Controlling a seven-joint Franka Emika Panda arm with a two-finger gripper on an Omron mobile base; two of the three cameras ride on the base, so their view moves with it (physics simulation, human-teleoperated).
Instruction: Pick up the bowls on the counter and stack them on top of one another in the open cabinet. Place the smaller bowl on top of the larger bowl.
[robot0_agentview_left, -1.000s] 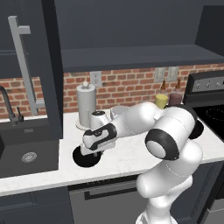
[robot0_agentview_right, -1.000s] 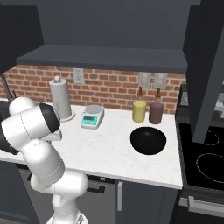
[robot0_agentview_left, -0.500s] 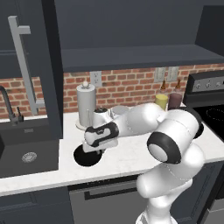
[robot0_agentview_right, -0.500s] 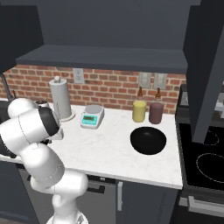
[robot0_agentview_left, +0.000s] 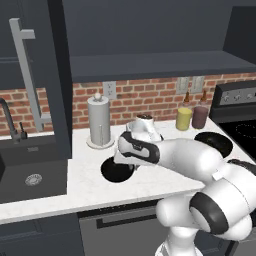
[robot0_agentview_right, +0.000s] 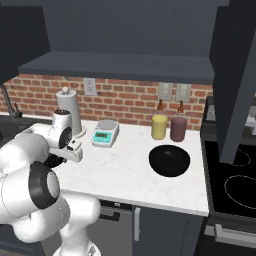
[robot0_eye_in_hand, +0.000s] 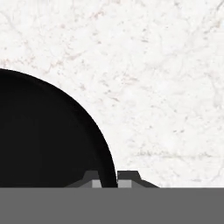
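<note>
Your two-finger gripper (robot0_eye_in_hand: 108, 178) pinches the glossy black round bowl's (robot0_eye_in_hand: 43, 135) rim, lower left of frame.
Thin rim hold: lift it fast and the bowl may tip onto the white marbled counter (robot0_eye_in_hand: 166, 78).

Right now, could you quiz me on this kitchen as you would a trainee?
1. True or false: the pincer straddles the rim of the left bowl.
2. Which sits beside the stove?
A. the right bowl
B. the paper-towel holder
C. the scale
3. Fill in: both bowls rest on the ___.

Key: 1 true, one fingertip on each side of the rim in the hand view. 2 A. 3 counter.
</note>
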